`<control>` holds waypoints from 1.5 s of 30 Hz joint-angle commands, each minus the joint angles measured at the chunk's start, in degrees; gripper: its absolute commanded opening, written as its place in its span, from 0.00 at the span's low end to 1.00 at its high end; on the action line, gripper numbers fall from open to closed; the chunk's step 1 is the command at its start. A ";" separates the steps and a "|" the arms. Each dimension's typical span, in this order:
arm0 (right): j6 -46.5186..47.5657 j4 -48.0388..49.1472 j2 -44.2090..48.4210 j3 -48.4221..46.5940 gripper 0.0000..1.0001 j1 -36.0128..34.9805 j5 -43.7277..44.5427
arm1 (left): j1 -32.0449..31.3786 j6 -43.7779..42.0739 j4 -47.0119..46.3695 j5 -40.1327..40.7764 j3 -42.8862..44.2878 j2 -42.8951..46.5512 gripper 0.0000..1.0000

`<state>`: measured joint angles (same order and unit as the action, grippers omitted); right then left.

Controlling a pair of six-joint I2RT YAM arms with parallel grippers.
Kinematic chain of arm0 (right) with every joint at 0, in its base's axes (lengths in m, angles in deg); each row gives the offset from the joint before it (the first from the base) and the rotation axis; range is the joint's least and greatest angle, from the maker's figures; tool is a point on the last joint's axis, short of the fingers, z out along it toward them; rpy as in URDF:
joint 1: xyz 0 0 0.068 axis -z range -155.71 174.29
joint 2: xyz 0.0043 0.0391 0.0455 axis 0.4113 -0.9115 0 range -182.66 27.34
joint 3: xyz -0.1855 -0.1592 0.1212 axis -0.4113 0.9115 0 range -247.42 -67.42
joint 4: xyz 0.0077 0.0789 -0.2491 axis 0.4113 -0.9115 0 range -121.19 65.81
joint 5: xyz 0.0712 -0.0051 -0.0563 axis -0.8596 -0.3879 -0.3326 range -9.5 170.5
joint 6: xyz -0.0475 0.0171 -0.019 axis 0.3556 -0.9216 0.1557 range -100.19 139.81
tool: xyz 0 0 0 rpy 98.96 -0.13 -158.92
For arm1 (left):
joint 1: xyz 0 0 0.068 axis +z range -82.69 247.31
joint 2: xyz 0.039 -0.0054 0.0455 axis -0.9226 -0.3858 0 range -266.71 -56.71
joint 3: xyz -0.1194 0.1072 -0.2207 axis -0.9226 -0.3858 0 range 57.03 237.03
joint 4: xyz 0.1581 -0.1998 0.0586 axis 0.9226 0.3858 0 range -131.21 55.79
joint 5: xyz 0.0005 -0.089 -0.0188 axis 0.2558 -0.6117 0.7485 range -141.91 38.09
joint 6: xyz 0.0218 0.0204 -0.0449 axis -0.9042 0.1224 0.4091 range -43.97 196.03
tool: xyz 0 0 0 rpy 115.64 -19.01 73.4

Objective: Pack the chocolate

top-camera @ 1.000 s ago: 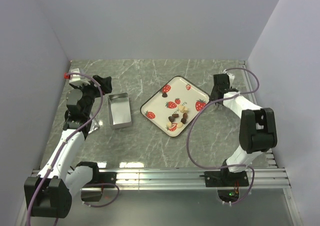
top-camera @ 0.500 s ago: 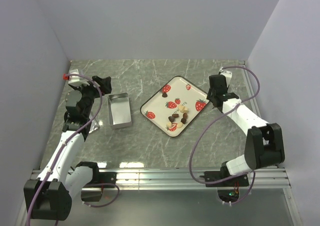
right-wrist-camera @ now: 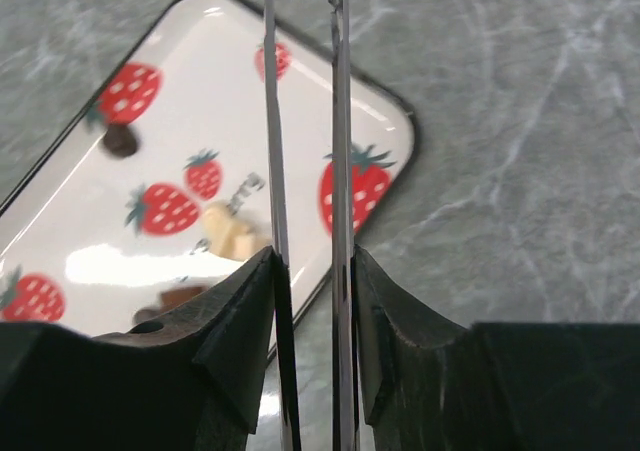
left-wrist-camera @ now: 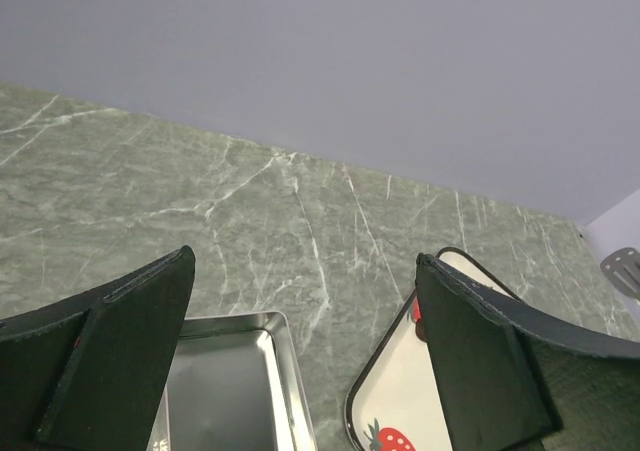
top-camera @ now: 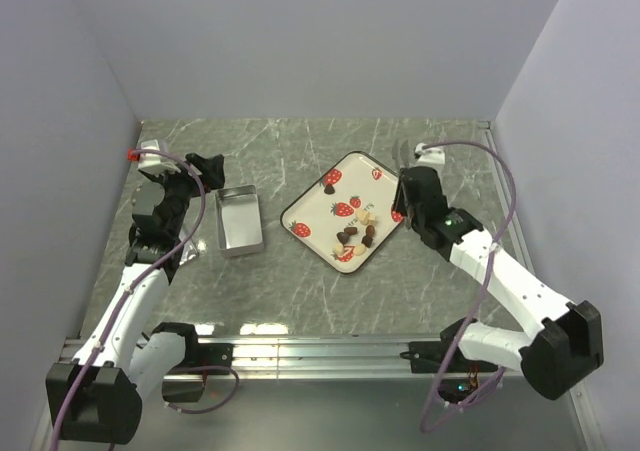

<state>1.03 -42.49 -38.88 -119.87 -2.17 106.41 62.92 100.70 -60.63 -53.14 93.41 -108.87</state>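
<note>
The left gripper hangs wide open and empty, above the table at the far left end of the tin. The tin looks bare inside, so none of the packing seems done.

Right of the tin, a little apart from it, lies the tray. The chocolate is all on it: most pieces clustered by the near edge, one dark piece alone near the far-left edge.

At the tray's right corner, the right gripper is clamped on tweezers, whose two thin blades run out almost parallel with a narrow gap.

Risks, as I judge them:
- The pieces are tiny and crowded, so the blades may nudge neighbours or flick one off the tray.
- A hard pinch could make a candy squirt out; a weak one could drop it on the way across to the tin.
- The tweezers could twist in the fingers, since only the fingers hold them.

The blade tips run off the top of the right wrist view, so I cannot tell where they are. The left wrist view cuts off both tin and tray.
</note>
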 commanded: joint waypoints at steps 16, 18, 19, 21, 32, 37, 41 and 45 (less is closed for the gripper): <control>-11.54 -15.70 0.04 1.30 0.39 -23.55 11.79 | -0.71 -0.85 -0.18 0.09 0.18 0.92 0.98; -11.80 -17.11 0.03 0.42 0.39 -23.81 11.18 | -0.72 -1.02 0.00 0.27 0.27 0.75 0.98; -12.06 -19.38 -0.23 0.07 0.39 -23.90 11.27 | -0.72 -0.94 0.17 0.36 0.36 0.75 0.98; -13.02 -22.02 -0.41 -1.25 0.39 -24.25 12.40 | -0.80 -0.94 0.52 1.05 0.36 0.66 0.98; -13.65 -26.34 -0.32 -2.14 0.40 -25.04 11.27 | -0.89 -1.20 1.14 1.06 0.62 0.39 0.98; -12.94 -25.73 -0.93 -2.05 0.40 -25.31 9.69 | -0.89 -1.11 1.23 1.06 0.71 0.22 0.98; -12.50 -25.20 -2.42 -2.31 0.40 -25.57 8.63 | -0.89 -1.20 1.40 1.06 0.62 0.22 0.98; -12.50 -25.73 -4.62 -2.92 0.40 -25.84 8.54 | -0.89 -1.11 1.40 1.06 0.62 0.22 0.98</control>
<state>-11.17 -68.11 -42.48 -120.04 -27.42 114.10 62.33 100.50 -58.68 -52.46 93.37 -108.93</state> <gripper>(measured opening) 0.400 0.984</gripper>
